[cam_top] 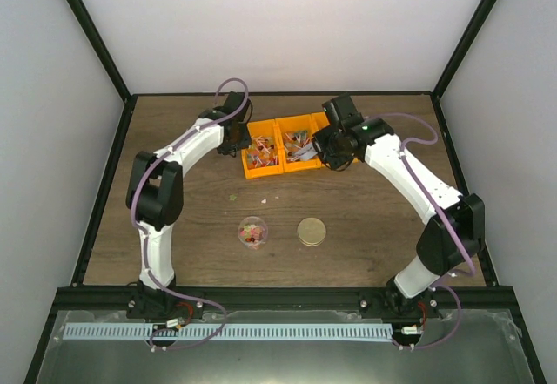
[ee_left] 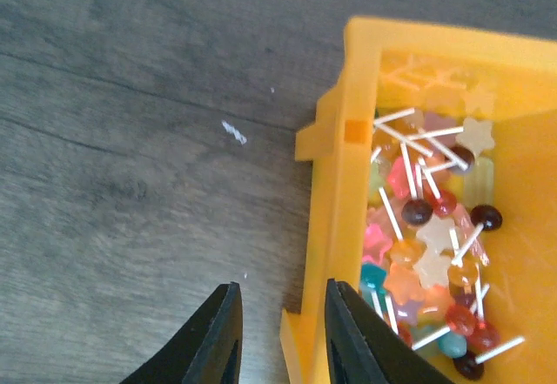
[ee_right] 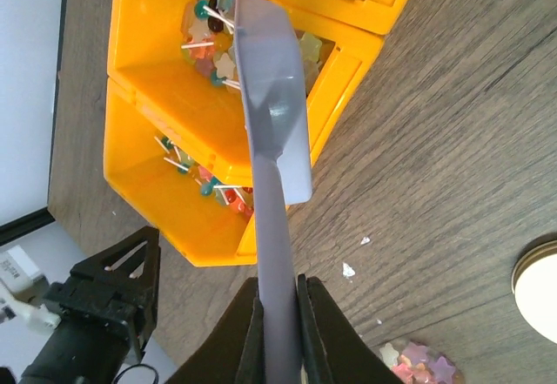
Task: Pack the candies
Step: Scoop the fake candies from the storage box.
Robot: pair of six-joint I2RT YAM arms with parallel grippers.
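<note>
A dark wood-grain table (cam_top: 174,218) carries a row of orange bins (cam_top: 261,173). The end bin's corner wall stands in the gap between the fingers (ee_left: 218,340) of the left gripper (ee_left: 281,285), with bare planks spreading to their left. The row also lies ahead of the fingers (ee_right: 248,323) of the right gripper (ee_right: 278,284). To their right lie a few pale scraps (ee_right: 348,269), a clear cup (cam_top: 242,227) of candies (cam_top: 253,234) and, farther right, a round gold lid (cam_top: 312,232)

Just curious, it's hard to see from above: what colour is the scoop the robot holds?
Pale greyish-lavender; the scoop shows best in the right wrist view.
</note>
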